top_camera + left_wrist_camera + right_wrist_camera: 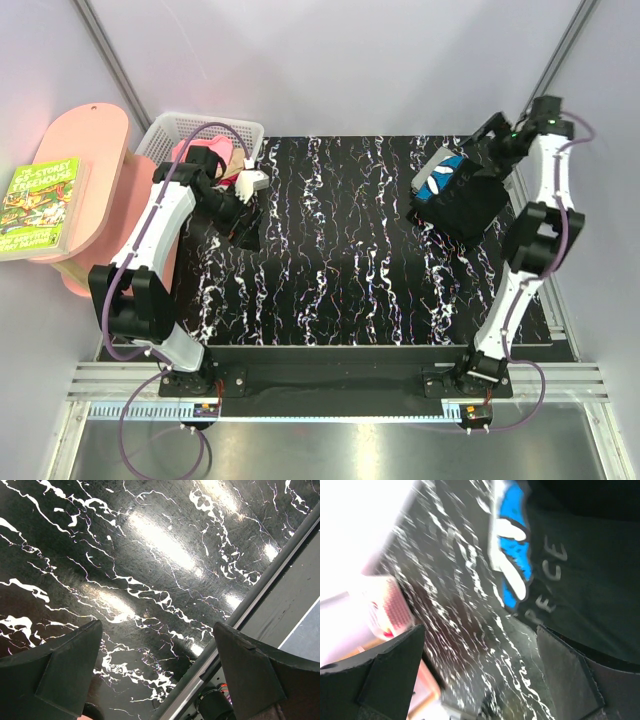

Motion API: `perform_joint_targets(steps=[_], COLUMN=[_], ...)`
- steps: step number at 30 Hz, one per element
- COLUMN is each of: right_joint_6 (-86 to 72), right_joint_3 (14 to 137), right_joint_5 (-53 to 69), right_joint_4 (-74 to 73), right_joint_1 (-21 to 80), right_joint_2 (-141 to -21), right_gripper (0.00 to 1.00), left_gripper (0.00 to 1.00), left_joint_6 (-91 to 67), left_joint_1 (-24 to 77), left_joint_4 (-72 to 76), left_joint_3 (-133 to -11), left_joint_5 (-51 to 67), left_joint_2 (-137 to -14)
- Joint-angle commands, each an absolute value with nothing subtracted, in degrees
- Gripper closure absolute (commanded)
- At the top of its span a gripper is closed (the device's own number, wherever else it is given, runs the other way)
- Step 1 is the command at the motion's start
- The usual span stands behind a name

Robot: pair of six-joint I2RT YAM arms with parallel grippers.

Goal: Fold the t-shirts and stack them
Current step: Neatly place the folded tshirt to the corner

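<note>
A folded black t-shirt (458,195) with a blue and white print lies at the table's far right; in the right wrist view the t-shirt (570,575) fills the upper right, blurred. My right gripper (480,148) (480,630) hovers open just behind it, with nothing between the fingers. More t-shirts, pink (200,155) and some tan and red, are bunched in a white basket (170,128) at the far left. My left gripper (248,226) (157,627) hangs open over bare table just in front of the basket, holding nothing.
A pink side table (95,160) carrying a green book (40,205) stands left of the basket. The black marbled mat (340,250) covers the table. A metal rail (280,560) runs along its edge in the left wrist view.
</note>
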State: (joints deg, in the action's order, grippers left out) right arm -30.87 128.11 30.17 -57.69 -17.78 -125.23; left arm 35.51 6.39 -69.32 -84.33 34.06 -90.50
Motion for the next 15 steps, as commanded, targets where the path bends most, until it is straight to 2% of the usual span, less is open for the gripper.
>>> perform_joint_targets(steps=[1, 11, 15], right_joint_6=[-30.32, -28.48, -26.64], right_joint_3=[129.46, 138.50, 144.83], right_joint_5=[32.44, 30.41, 31.65], right_joint_4=[-58.18, -59.84, -63.01], right_joint_1=[-16.88, -16.61, -14.51], right_joint_2=[-132.70, -143.60, -141.34], right_gripper=[0.00, 0.00, 0.00], left_gripper=[0.01, 0.01, 0.01], left_joint_6=[34.98, 34.63, 34.37], left_joint_1=[6.06, 6.06, 5.98], left_joint_4=[-68.82, -68.56, -68.55], left_joint_3=[-86.49, -85.26, -85.25], left_joint_5=[35.42, 36.03, 35.86], left_joint_2=[-90.35, -90.35, -90.27])
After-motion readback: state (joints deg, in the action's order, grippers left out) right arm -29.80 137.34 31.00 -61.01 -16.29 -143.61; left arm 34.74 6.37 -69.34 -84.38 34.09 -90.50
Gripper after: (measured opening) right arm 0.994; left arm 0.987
